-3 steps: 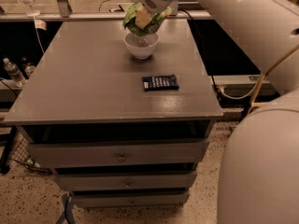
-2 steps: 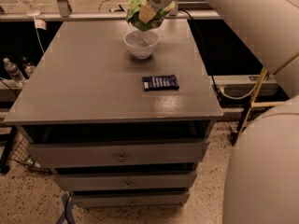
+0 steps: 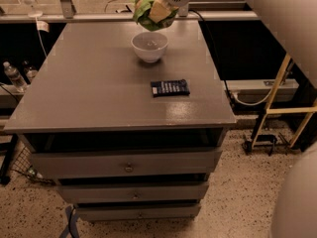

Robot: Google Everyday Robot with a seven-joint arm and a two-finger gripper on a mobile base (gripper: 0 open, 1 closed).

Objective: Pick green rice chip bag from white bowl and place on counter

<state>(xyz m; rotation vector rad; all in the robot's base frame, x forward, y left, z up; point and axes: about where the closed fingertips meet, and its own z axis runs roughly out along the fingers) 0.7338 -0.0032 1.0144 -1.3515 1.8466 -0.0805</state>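
**Bag in the air, bowl right beneath it**

From where I stand, the gripper (image 3: pixel 158 12) is up at the far edge of the counter (image 3: pixel 84 83), coming down from the big white arm that fills the upper right. It is pinching the green rice chip bag (image 3: pixel 143 10). The bag hangs free in the air with nothing else under it, so I take the grip to be firm.

What matters for the next move is what lies below. The white bowl (image 3: pixel 149 46) sits almost straight under the bag, a touch nearer to me, and there is a clear gap between the bag's lower edge and the bowl's rim. Lowered from here, I reckon the bag would land back in the bowl or on its rim, so it needs carrying sideways first. Bare grey top lies wide to the left of the bowl, with less to the right. Nearer and a little right lies a dark-blue packet (image 3: pixel 170 88), flat and well apart from the bowl, and best avoided.

The bag looks crumpled and bunched in the grip, shiny light green with darker patches and a tan gripper finger showing against it. Scrunched like that, I cannot tell which way its long axis runs. The bowl looks empty and glossy inside.
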